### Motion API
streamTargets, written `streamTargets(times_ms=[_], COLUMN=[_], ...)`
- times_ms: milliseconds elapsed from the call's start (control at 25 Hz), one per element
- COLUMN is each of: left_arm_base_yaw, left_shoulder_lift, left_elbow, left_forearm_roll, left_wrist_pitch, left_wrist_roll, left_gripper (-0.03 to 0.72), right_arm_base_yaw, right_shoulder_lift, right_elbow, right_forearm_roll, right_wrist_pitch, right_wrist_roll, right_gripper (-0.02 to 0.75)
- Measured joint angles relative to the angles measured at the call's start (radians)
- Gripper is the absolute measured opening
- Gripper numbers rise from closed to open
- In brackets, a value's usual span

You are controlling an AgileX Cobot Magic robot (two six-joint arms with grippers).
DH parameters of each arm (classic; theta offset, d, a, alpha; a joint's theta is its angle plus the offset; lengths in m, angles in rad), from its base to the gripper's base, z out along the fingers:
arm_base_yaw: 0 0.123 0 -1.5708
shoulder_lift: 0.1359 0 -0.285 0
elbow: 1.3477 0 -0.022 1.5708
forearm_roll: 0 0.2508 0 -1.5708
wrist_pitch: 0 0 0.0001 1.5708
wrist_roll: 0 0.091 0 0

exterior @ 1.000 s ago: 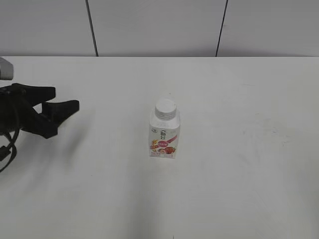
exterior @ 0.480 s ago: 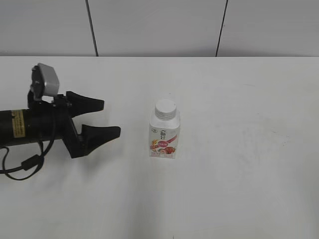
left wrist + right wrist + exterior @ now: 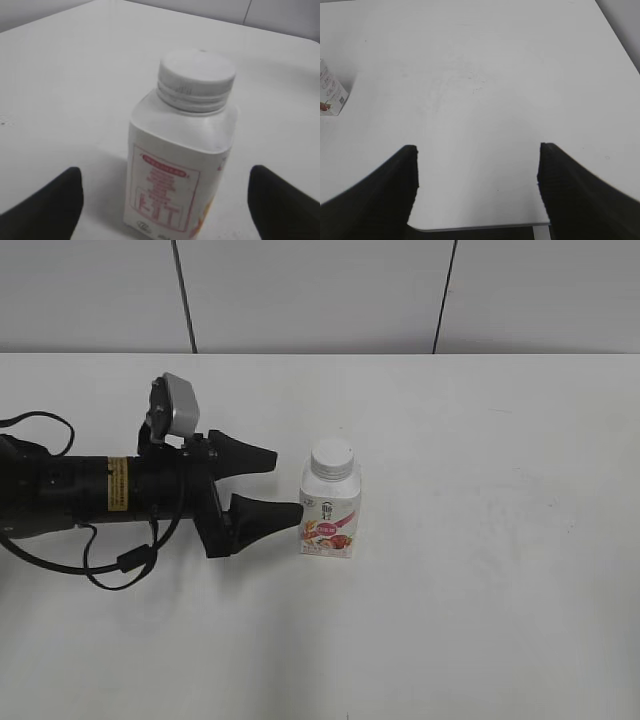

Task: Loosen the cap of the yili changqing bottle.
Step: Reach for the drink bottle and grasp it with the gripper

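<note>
The yili changqing bottle point(image 3: 330, 515) stands upright in the middle of the white table, white with a pink-red fruit label. Its ribbed white cap point(image 3: 332, 457) sits on the neck. My left gripper point(image 3: 282, 486) is open, reaching in from the left, its fingertips just left of the bottle and close to it. In the left wrist view the bottle point(image 3: 177, 165) and cap point(image 3: 196, 75) fill the centre, between the open jaws point(image 3: 165, 200). My right gripper point(image 3: 477, 172) is open and empty near the table's front edge. The bottle's corner point(image 3: 330, 92) shows at that view's far left.
The white table point(image 3: 500, 570) stretches around the bottle. A grey panelled wall point(image 3: 320, 295) runs behind its far edge. The left arm's cable point(image 3: 110, 565) loops over the table at the left. The table's front edge point(image 3: 480, 227) lies under the right gripper.
My left arm has swept rightward across the table, from the far left edge to just beside the bottle, jaws open throughout. The bottle has not moved.
</note>
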State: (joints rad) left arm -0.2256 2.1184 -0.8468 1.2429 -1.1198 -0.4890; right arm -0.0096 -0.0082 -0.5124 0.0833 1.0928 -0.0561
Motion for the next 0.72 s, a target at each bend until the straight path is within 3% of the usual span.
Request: streamTargets(times_ms=[520,720], left_arm_base_yaw=[-0.108,-0.115], left_shoulder_lift=[0.028,0.030], left_elbow=[-0.091,-0.091], left_forearm_roll=[0.001,0.002], left_wrist_pitch=[0.097,0.098], left_wrist_roll=[0.000,0.000], left_gripper=[0.591,0.590], right_arm_base_yaw=[0.000,0.000], right_shoulder_lift=[0.000,0.000], right_elbow=[0.000,0.000], right_forearm_roll=[0.000,-0.001], right_wrist_pitch=[0.000,0.000], right_wrist_roll=[0.000,0.000], right_gripper=[0.587,0.587])
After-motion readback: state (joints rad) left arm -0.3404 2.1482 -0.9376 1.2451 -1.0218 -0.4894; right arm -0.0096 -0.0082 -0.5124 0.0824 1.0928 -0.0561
